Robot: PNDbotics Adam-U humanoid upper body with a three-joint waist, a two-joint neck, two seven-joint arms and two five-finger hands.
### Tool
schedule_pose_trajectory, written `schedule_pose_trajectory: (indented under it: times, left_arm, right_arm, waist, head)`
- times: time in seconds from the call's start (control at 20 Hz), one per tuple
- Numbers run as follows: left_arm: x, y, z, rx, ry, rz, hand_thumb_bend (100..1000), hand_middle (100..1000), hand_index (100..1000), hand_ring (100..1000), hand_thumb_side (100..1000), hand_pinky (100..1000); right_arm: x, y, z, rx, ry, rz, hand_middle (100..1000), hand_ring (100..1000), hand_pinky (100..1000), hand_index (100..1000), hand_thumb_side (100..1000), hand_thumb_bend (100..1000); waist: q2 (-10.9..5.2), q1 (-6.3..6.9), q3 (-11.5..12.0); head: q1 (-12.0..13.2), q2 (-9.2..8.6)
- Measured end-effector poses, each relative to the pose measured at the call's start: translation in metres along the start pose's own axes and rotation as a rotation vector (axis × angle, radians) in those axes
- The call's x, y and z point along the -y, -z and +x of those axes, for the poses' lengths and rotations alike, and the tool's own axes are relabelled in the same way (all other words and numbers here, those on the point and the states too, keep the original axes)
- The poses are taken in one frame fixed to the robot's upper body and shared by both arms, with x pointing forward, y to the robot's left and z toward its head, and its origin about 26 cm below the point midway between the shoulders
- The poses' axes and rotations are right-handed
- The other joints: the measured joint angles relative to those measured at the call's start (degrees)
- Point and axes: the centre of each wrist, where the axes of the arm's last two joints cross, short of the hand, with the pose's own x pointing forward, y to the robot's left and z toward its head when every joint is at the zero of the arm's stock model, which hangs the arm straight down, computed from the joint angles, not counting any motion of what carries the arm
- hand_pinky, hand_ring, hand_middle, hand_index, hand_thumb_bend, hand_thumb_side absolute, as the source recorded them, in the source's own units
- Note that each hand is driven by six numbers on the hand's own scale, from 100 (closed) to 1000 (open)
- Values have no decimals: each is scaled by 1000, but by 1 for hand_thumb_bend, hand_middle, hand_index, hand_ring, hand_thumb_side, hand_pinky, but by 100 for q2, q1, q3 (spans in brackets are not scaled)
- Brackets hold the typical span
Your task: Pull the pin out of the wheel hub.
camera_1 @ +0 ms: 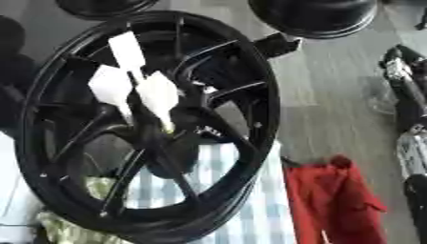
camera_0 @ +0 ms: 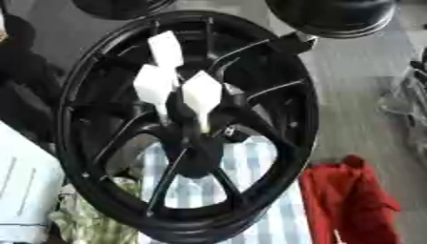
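A black spoked wheel hub (camera_0: 275, 71) fills most of both views, tilted and close to the camera. At its centre stand three white flat tabs (camera_0: 203, 93), set on pale stems that run down towards the hub's dark middle (camera_0: 196, 157). A thin pale pin (camera_0: 204, 125) points down from the lowest tab. My right arm (camera_1: 406, 90), black with silver joints, runs down the right edge of the right eye view, well apart from the hub. Its hand cannot be made out. No left hand shows.
Behind the hub lie a blue-and-white striped cloth (camera_0: 254, 167), a red cloth (camera_0: 350, 200) at the lower right and a green patterned cloth (camera_0: 87, 224) at the lower left. Two more dark wheels (camera_0: 333, 16) sit at the top. The floor is grey (camera_0: 359, 71).
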Motion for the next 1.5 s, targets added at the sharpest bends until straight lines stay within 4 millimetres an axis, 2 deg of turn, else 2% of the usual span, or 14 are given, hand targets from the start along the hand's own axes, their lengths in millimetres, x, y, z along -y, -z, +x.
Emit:
schedule_pose_trajectory:
  times: [0.5,0.8,1.1,1.5]
  left_arm:
    - [2,1,0,10,6,-33,100,709,804,754,520,786]
    - [6,3,5,61,73,-220,100,715,817,760,500,792]
    - [7,8,11,98,159,-398,100,715,828,761,549,794]
    - [23,17,18,131,204,-509,100,710,834,757,603,792]
  right_arm:
    - [0,0,0,-2,0,-2,861,799,940,815,408,216]
    - [0,0,0,-3,-1,-2,860,797,940,814,408,217]
    - [0,0,0,-5,-1,-4,860,796,940,814,409,218]
    - [-1,0,-1,-8,-5,0,859,794,942,814,410,218]
  waist:
    - [0,1,0]
    - [0,4,0]
    - [0,10,0]
    - [0,28,-4]
  head:
    - [-7,-1]
    - [-15,-2]
    - [-36,-2]
    - [-52,-3]
